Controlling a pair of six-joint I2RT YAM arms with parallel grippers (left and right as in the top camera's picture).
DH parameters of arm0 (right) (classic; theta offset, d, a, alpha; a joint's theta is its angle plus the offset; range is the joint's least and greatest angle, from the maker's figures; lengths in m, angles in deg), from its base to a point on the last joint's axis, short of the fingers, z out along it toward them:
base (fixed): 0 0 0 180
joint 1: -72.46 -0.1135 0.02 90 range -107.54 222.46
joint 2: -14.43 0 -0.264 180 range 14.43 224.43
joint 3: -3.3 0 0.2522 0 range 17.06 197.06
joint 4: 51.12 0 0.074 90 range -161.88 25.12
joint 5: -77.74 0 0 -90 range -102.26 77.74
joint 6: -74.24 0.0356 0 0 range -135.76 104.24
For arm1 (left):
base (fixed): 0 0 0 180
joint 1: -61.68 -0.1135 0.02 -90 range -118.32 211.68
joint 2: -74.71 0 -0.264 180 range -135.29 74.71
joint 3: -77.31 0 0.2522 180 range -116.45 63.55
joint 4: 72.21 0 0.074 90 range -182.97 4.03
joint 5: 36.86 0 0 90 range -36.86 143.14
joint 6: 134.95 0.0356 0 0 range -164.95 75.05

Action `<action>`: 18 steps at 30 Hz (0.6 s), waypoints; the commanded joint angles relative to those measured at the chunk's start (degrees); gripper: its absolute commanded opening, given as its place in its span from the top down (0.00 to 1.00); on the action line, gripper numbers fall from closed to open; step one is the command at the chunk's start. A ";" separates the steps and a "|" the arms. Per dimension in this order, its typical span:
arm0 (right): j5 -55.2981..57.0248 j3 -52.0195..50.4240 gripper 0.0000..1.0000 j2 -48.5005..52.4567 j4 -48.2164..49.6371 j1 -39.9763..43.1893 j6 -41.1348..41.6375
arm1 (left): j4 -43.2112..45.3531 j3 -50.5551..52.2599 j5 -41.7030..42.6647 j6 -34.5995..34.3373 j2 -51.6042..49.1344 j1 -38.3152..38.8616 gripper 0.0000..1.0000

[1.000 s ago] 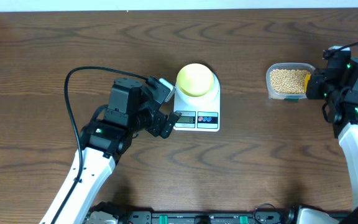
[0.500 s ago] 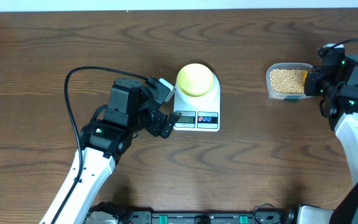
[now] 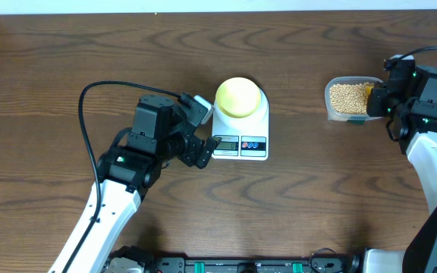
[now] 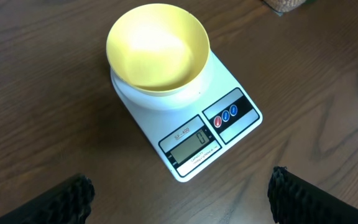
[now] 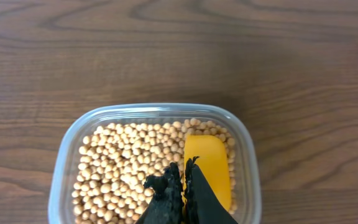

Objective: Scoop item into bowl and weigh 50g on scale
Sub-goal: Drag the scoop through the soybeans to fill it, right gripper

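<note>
The pale-yellow bowl (image 3: pixel 238 96) (image 4: pixel 157 46) stands empty on the round platform of the white scale (image 3: pixel 256 125) (image 4: pixel 232 81), whose display reads 0. My left gripper (image 3: pixel 203 130) (image 4: pixel 182 199) is open just left of the scale's front, with nothing between its fingers. The item, tan beans (image 3: pixel 346 96) (image 5: pixel 123 168), fills a clear tub (image 3: pixel 331 106) (image 5: pixel 64 162) at the right. My right gripper (image 3: pixel 375 98) (image 5: pixel 183 177) is shut on a yellow scoop (image 5: pixel 207 165), which lies on the beans at the tub's right side.
The left arm's black cable (image 3: pixel 86 114) loops over the table to the left of the scale. Bare wooden tabletop (image 3: pixel 302 205) lies between the scale and the tub. The table's far edge (image 3: pixel 218 12) runs along the top.
My right gripper has moved left and down with the scoop, over the tub's right side. The left arm, bowl and scale have not moved.
</note>
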 commanded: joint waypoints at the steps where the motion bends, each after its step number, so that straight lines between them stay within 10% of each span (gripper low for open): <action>1: -1.73 0.59 0.99 1.22 -0.90 0.13 3.02 | 0.07 0.09 0.72 -0.11 0.61 -0.31 0.09; 18: -6.75 0.35 0.99 1.53 -3.54 0.17 5.86 | 0.07 0.09 0.72 -0.11 0.61 -0.31 0.08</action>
